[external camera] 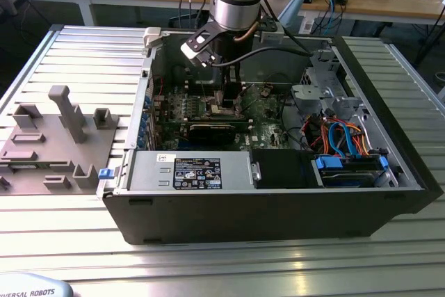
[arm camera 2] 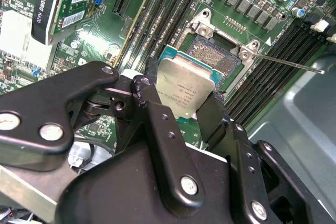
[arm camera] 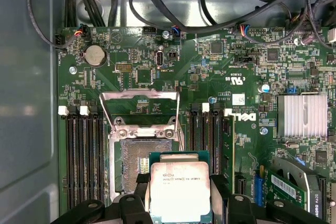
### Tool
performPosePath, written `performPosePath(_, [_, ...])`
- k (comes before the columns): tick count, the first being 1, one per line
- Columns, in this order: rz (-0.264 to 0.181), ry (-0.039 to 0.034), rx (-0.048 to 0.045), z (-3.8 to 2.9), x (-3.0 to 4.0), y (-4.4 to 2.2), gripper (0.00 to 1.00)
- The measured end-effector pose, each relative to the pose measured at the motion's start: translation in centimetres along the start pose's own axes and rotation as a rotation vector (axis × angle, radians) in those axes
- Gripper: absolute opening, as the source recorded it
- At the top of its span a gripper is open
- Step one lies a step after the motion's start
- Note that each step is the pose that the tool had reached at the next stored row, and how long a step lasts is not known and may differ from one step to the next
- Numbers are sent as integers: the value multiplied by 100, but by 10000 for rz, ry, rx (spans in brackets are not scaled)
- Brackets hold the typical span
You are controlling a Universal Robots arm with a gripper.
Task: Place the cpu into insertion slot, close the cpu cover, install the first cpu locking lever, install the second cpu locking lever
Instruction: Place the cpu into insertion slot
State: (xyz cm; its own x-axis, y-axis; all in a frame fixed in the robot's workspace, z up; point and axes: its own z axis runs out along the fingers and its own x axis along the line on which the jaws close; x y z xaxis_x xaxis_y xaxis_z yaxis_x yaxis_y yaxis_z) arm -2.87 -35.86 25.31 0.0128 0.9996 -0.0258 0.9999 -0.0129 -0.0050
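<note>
W/ gripper (arm camera 2: 178,100) clamped on the cpu (arm camera 2: 186,85), partly over the insertion slot (arm camera 2: 218,56), cpu cover (arm camera: 139,95) up — best keep it level, square to the slot, lower w/o sliding.

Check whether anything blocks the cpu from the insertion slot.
Nothing visible does. The hand holds the cpu close to the bare insertion slot, and in the first wrist view the cpu cover is flipped up off it.
</note>
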Motion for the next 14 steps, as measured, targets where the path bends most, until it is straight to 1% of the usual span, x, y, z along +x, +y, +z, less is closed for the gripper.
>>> performPosePath(14, [73, 0, 2, 3, 0, 0, 54])
